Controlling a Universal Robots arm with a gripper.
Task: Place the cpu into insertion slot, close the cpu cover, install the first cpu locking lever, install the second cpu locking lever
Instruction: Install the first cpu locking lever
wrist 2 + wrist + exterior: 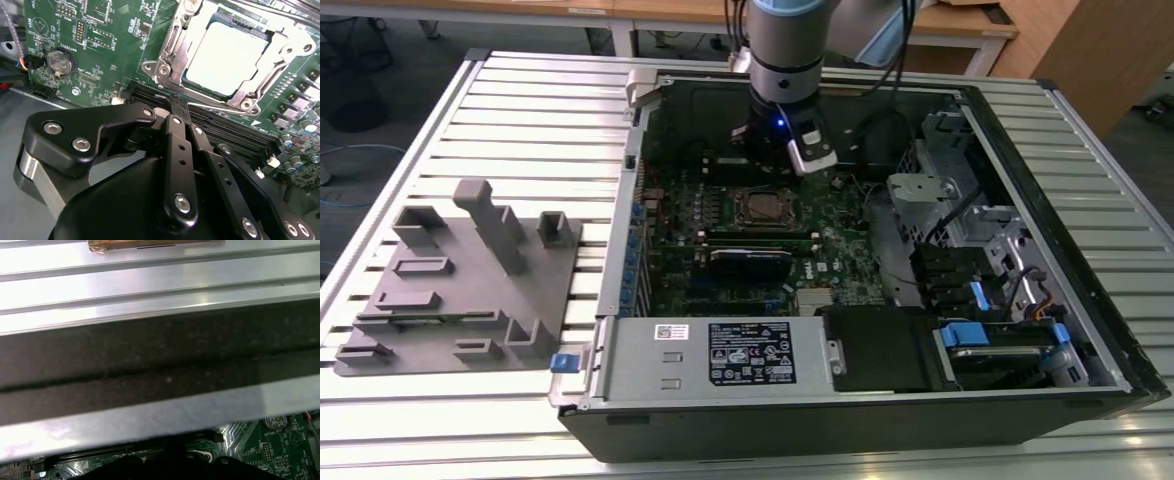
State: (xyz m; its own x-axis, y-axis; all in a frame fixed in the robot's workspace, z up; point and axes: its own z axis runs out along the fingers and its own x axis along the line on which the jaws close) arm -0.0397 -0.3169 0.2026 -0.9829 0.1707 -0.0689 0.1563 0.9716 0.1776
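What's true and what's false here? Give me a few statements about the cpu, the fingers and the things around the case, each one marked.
1. The cpu lies in the insertion slot. True.
2. The fingers grip the cpu. False: they are shut on nothing, off the cpu.
3. A round coin battery sits on the green board. True.
4. The grey fixture plate lies inside the computer case. False: it lies on the table, outside the case, at the exterior view's left.

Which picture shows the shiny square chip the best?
The second wrist view: the pale silver square cpu sits large and close, framed by the thin silvery metal cpu cover. In the exterior view it is just a tiny square on the green board. The first wrist view faces the case wall.
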